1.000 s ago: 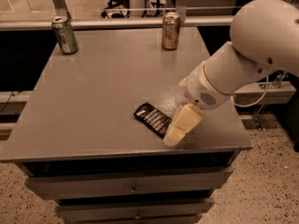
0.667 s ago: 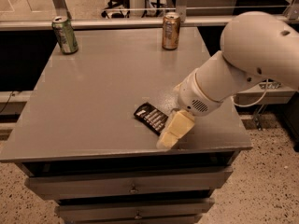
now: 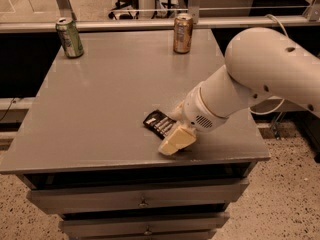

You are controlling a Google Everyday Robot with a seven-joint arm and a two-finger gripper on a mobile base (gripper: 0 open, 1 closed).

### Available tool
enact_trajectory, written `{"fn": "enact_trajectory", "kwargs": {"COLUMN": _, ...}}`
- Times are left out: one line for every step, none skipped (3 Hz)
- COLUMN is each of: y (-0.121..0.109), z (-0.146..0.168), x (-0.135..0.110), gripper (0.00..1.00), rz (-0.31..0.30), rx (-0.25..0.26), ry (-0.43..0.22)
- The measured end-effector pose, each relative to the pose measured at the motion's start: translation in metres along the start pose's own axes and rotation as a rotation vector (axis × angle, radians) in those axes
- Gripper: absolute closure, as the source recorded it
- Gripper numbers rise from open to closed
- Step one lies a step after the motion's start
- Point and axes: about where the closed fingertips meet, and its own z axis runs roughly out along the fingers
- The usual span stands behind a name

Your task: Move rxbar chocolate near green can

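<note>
Table (image 3: 100, 109): grey top on a cabinet of drawers (image 3: 140, 199); fills the middle of the frame, with the near edge running along the lower part.
Arm (image 3: 270, 69): large white arm entering from the right of the frame and angling down to the lower centre of the table top.
Gripper (image 3: 174, 133): at the lower centre, low over the table near its front edge, sitting on the right end of the bar. It is still partly open and closing, not yet clenched on the bar.
Gold-brown can (image 3: 183, 33): upright at the back edge, upper centre. Not part of the task.
Green can (image 3: 69, 37): upright at the back left corner of the table, upper left of the frame.
Rxbar chocolate (image 3: 158, 123): black wrapper lying flat at the lower centre, its left end showing and its right end under the gripper. Well apart from the green can, diagonally across the table.
Step in hand: judged to be the pick-up; the carry is not yet done.
Next move: calls for a firm hold on the flat wrapper, a lift clear of the top, then travel to the upper left, passing left of the gold-brown can, with a set-down just beside the green can without tipping it.
</note>
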Motion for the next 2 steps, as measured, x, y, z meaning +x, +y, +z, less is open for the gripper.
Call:
{"fn": "enact_trajectory", "kwargs": {"y": -0.0009, "z": 0.0019, "x": -0.0011, "gripper": 0.61, "rz": 0.005, "rx": 0.002, "ry": -0.002}}
{"fn": "enact_trajectory", "kwargs": {"y": -0.001, "z": 0.0003, "x": -0.0021, "gripper": 0.84, "rz": 0.005, "rx": 0.002, "ry": -0.003}}
